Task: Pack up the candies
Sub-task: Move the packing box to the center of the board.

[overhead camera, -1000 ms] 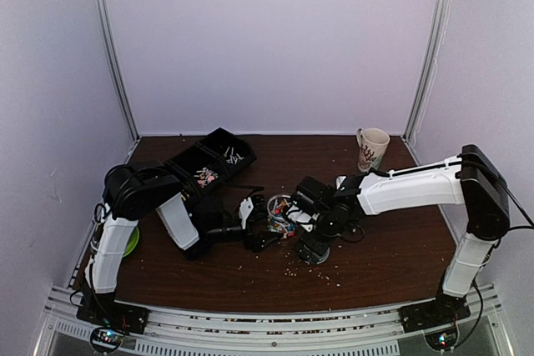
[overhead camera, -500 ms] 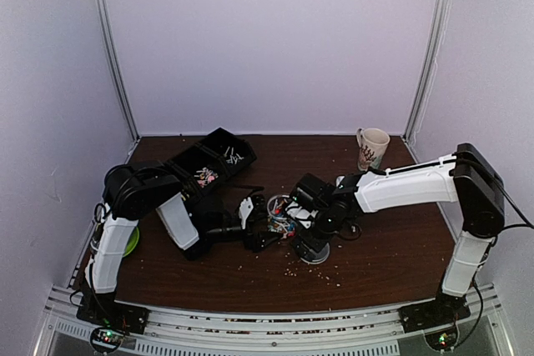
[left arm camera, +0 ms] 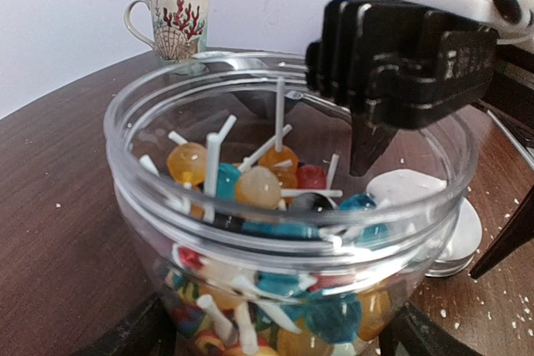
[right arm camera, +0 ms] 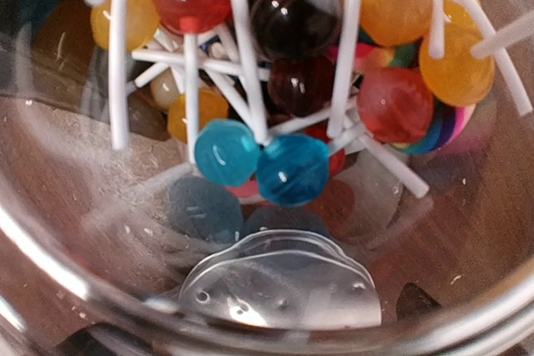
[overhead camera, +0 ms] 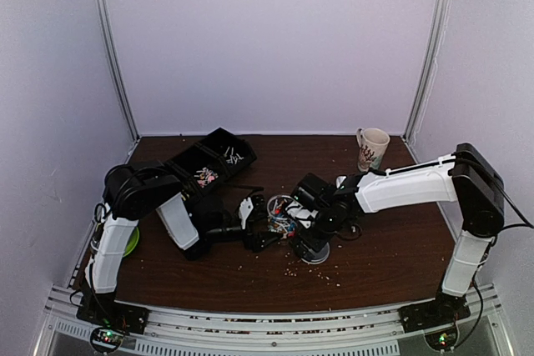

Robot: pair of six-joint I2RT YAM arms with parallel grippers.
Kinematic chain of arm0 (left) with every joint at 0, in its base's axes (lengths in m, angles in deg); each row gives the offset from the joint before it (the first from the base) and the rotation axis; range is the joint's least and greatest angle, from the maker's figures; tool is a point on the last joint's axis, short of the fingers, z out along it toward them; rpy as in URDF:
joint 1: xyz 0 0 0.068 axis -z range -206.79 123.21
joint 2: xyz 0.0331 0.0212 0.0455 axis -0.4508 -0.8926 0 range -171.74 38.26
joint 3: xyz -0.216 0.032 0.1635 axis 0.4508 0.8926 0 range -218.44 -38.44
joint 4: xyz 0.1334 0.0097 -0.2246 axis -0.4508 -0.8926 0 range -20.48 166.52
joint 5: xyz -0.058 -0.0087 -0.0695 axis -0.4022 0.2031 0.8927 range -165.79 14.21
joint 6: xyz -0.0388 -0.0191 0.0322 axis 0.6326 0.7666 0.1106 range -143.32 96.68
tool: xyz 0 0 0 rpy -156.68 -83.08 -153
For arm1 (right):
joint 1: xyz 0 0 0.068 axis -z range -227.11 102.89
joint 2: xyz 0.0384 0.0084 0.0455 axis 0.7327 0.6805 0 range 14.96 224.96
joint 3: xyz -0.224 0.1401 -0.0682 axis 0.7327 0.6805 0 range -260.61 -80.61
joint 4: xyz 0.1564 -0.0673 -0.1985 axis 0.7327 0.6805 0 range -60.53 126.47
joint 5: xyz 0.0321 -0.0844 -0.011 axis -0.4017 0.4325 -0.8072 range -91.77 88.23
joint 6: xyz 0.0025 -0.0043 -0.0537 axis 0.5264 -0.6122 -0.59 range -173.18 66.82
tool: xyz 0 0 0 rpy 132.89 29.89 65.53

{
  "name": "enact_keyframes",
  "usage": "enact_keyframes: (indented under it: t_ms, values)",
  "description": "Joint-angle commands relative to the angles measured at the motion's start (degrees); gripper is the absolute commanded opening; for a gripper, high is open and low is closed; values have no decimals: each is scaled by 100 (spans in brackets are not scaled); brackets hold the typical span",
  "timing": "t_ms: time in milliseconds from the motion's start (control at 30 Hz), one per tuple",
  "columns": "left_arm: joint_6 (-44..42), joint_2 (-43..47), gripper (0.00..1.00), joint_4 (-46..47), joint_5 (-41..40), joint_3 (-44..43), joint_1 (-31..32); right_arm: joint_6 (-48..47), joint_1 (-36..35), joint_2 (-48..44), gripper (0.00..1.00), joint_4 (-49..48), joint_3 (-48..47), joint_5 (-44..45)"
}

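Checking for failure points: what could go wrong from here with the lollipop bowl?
Sticks of the lollipops cross, so the open right gripper may drag out extras and drop them.
Its finger hangs by the clear bowl's rim; a bump could shift the bowl in the left gripper.

The bowl is sitting mid-way across the table, between the fingers of my left claw, with lollipops lying in it. My right claw is hanging over its right rim. The mug is standing behind at far right, the compartment tray behind at left.
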Motion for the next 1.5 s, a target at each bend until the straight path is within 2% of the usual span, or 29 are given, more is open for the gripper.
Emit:
enact_keyframes:
  t_ms: [0,533,900,1167,1467]
  values:
    - [172,-114,83,315,71,-42,-69,2,22,18,100,295,262,-131]
    - [325,-119,84,474,-109,31,-128,199,23,-636,100,-503,756,357]
    - [430,-117,83,661,-594,207,-254,281,23,-950,100,-770,909,335]
    - [334,-62,84,711,-1012,348,-256,350,16,-694,100,-696,813,185]
    - [332,-49,85,788,-1049,398,-278,386,20,-475,99,-659,764,94]
